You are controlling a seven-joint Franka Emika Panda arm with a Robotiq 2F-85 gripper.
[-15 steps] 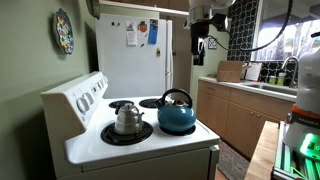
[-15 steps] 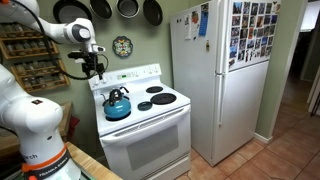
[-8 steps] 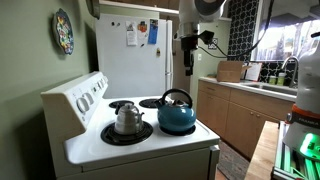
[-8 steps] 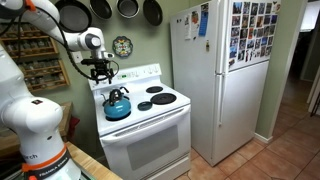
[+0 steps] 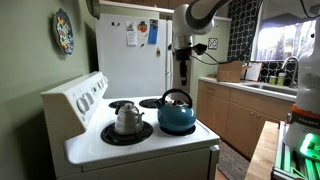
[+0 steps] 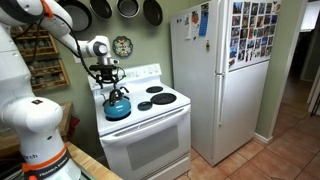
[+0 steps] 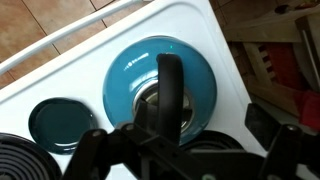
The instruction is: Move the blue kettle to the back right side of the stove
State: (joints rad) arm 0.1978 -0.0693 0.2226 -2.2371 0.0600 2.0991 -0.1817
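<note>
**A:** Kettles on the stove [image 5: 150, 142] in an exterior view?

**B:** Two. The blue kettle [image 5: 177, 115] sits on a burner by the front edge, and the silver kettle [image 5: 126, 118] is nearer the back panel. Both are lidded, so their contents are hidden. The papers on the fridge [image 5: 130, 60] are unreadable. The gripper [image 5: 183, 68] hangs above.

**A:** And in an exterior view facing the stove [image 6: 160, 120]?

**B:** The gripper [image 6: 108, 82] is close above the blue kettle [image 6: 117, 106].

**A:** Wrist view?

**B:** The blue kettle [image 7: 160, 85] is straight below. The gripper [image 7: 190, 152] is spread wide and holds nothing.
</note>
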